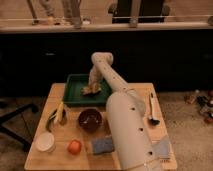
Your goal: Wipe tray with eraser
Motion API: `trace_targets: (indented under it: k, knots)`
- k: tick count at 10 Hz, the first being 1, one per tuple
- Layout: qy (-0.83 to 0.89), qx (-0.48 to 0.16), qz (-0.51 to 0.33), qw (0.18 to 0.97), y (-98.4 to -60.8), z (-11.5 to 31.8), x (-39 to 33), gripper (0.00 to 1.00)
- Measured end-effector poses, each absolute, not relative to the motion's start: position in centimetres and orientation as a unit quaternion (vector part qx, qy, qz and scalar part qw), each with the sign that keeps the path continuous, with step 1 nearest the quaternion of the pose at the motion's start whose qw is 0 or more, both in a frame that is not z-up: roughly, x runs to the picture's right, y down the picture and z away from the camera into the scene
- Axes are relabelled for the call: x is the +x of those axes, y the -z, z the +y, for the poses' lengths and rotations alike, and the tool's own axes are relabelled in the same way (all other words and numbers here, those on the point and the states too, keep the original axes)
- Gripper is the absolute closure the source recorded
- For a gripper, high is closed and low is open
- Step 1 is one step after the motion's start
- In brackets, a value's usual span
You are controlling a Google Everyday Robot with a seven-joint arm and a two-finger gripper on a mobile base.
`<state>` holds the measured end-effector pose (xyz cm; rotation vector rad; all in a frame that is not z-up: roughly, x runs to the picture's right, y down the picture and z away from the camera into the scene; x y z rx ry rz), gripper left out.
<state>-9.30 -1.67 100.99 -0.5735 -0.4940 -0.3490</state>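
Observation:
The dark green tray [75, 90] sits at the back of the wooden table. The white arm reaches over the table and down into the tray. My gripper [92, 88] is near the tray's middle, low on its floor. A small tan-brown eraser [90, 91] lies in the tray right at the gripper's tip, apparently touching it.
A dark red bowl [90, 120] stands in front of the tray. A banana [59, 114], a white cup [45, 142], an orange fruit [74, 146] and a blue-grey pad [102, 145] lie near the table's front. A black-headed utensil [153, 110] lies at the right.

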Motion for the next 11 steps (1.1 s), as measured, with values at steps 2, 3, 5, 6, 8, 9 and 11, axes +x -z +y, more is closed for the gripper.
trace_targets:
  k: [2,3,5,6,8,9,11]
  knots:
    - [0.179,-0.288,-0.267,0.902,-101.6,-1.0,-12.4,1.0]
    - [0.186,-0.291,-0.275,0.897,-101.3,-0.2,-13.0,1.0]
    - [0.193,-0.295,-0.287,0.891,-99.2,2.0,-12.8,1.0]
    - [0.193,-0.294,-0.292,0.889,-98.1,2.8,-12.2,1.0]
    - [0.186,-0.291,-0.298,0.89,-96.7,3.7,-10.6,1.0]
    - [0.183,-0.293,-0.299,0.89,-96.4,3.9,-10.0,1.0]
    - [0.166,-0.292,-0.294,0.895,-96.6,3.6,-7.9,1.0]
